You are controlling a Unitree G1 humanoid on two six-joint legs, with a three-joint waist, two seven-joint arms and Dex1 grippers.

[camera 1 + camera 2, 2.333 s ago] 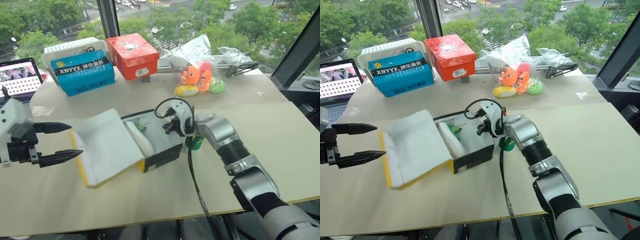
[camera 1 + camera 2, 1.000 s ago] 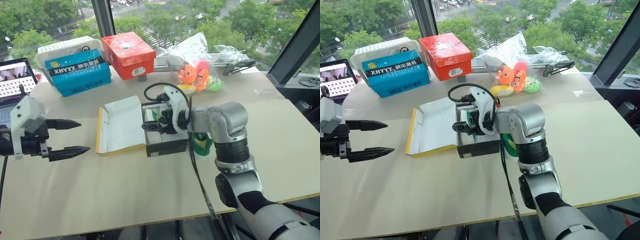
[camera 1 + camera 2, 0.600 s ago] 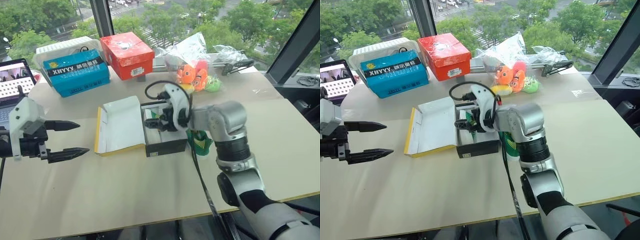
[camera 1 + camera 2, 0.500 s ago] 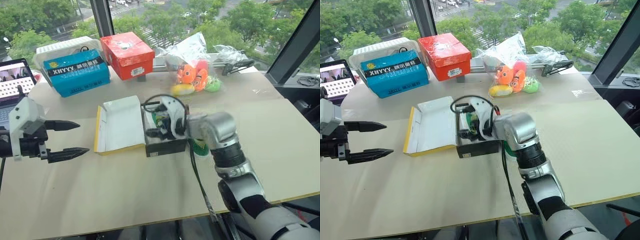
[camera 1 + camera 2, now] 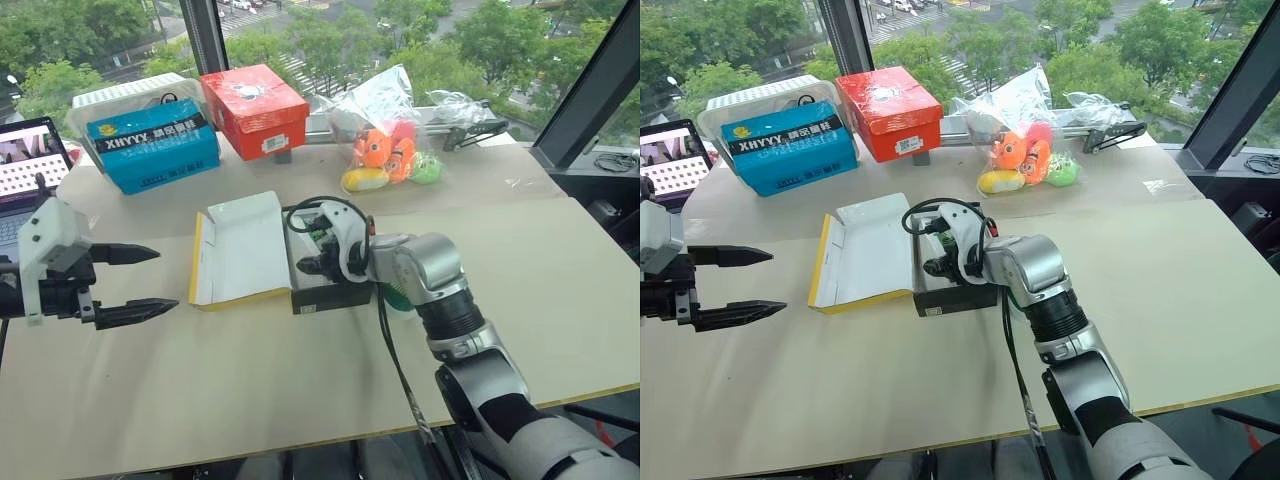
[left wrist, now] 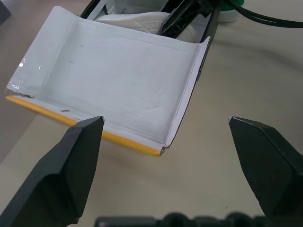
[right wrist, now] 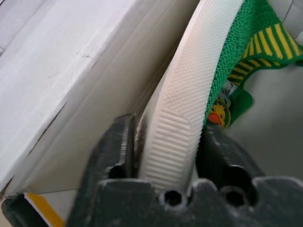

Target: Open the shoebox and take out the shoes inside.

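Note:
The shoebox (image 5: 325,297) lies open at mid-table, its white-lined, yellow-edged lid (image 5: 240,250) folded flat to the left. My right gripper (image 5: 312,265) reaches down into the box. In the right wrist view its black fingers (image 7: 116,146) are closing around the white sole of a green shoe (image 7: 184,94) standing on edge against the box wall. A second green shoe (image 5: 397,297) sits on the table just right of the box, mostly hidden behind my right arm. My left gripper (image 5: 165,278) hovers open to the left of the lid (image 6: 118,85), holding nothing.
At the back of the table stand a blue box (image 5: 155,145), a red-orange box (image 5: 262,108) and a clear bag of plush toys (image 5: 395,145). A laptop (image 5: 30,160) sits at the far left. A black cable hangs from my right wrist.
My right gripper has opened from nearly shut and is now closing around the shoe's sole. The lid, lifted in the oldest frames, now lies flat. The left gripper has stayed still.

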